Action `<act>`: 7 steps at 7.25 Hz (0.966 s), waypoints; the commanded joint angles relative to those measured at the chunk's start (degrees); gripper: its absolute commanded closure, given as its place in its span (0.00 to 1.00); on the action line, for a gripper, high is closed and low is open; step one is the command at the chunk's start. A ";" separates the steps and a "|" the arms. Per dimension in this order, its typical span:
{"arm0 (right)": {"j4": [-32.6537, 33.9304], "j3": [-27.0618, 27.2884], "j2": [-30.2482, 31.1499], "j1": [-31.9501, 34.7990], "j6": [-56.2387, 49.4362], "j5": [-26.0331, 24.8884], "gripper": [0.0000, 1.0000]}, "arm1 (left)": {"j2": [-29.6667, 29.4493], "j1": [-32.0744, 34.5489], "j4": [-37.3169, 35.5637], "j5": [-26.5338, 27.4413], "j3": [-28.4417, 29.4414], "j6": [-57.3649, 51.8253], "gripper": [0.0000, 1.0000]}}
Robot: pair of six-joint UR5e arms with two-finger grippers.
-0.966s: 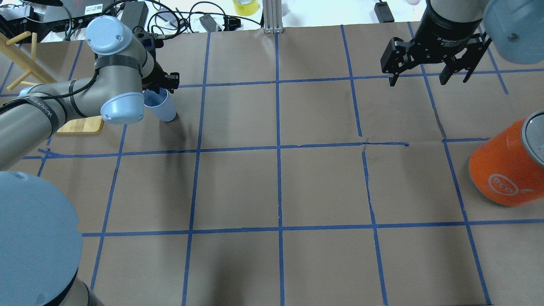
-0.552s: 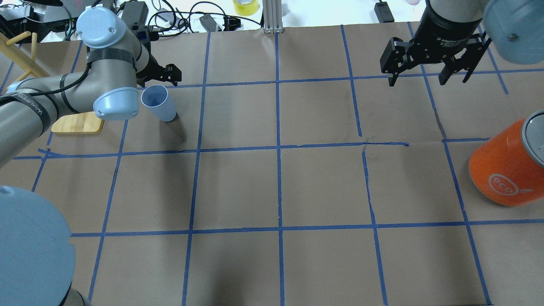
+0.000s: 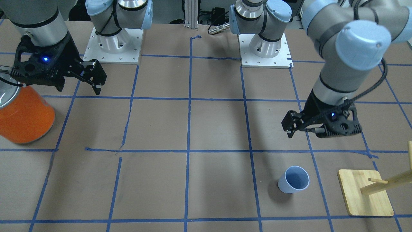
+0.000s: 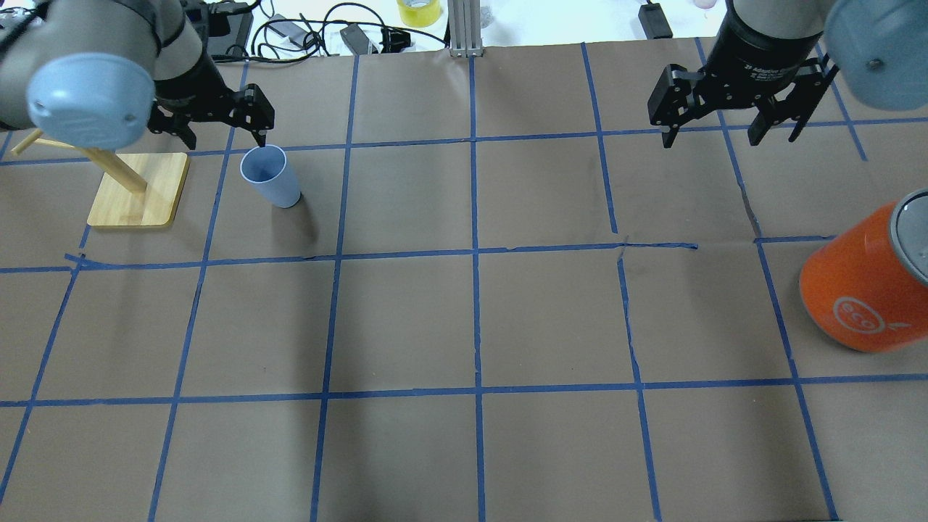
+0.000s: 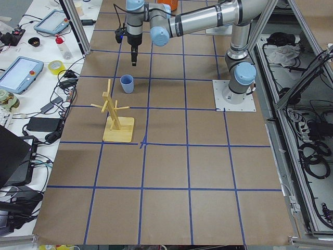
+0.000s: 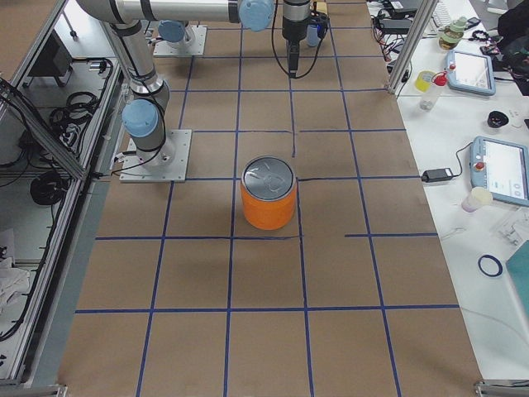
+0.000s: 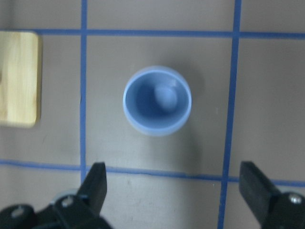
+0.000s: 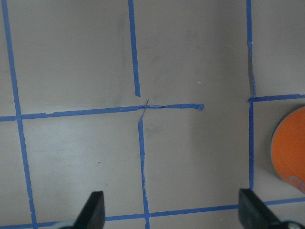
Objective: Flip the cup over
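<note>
The pale blue cup (image 4: 270, 176) stands upright, mouth up, on the brown paper at the far left; it also shows in the front view (image 3: 293, 179), the left side view (image 5: 126, 83) and the left wrist view (image 7: 157, 100). My left gripper (image 4: 221, 132) hangs open and empty above the table, just beyond the cup's rim and not touching it; it also shows in the front view (image 3: 317, 130) and the left wrist view (image 7: 174, 191). My right gripper (image 4: 714, 134) is open and empty at the far right, high over the table; it also shows in the right wrist view (image 8: 172, 212).
A wooden peg stand (image 4: 138, 188) on a square base sits just left of the cup. A large orange can with a silver top (image 4: 863, 290) stands at the right edge. Cables and a tape roll (image 4: 418, 11) lie past the table's far edge.
My left gripper has let go of the cup's rim, risen and drawn back from it, and the arm has swung away to the left. The cup stays upright. The right arm has not moved.
</note>
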State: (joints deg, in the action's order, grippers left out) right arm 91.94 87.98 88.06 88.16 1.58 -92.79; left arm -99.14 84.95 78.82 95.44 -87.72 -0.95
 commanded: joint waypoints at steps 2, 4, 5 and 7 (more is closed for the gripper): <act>0.00 0.00 0.01 0.00 0.00 0.15 0.00 | 8.68 1.62 11.86 -1.66 2.20 2.97 0.00; 0.00 0.00 0.01 0.00 0.00 0.15 0.00 | 9.14 1.63 11.71 -1.83 1.94 3.06 0.00; -0.09 0.00 0.01 0.00 0.00 0.15 0.00 | 8.62 1.63 9.79 -1.74 1.85 3.24 0.00; -0.09 0.00 0.01 0.00 0.00 0.06 0.00 | 8.78 1.63 7.59 -2.01 0.45 3.15 0.00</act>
State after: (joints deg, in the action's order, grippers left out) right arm 91.86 87.98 88.07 88.15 1.58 -92.66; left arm -90.45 86.57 87.79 93.55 -86.43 2.23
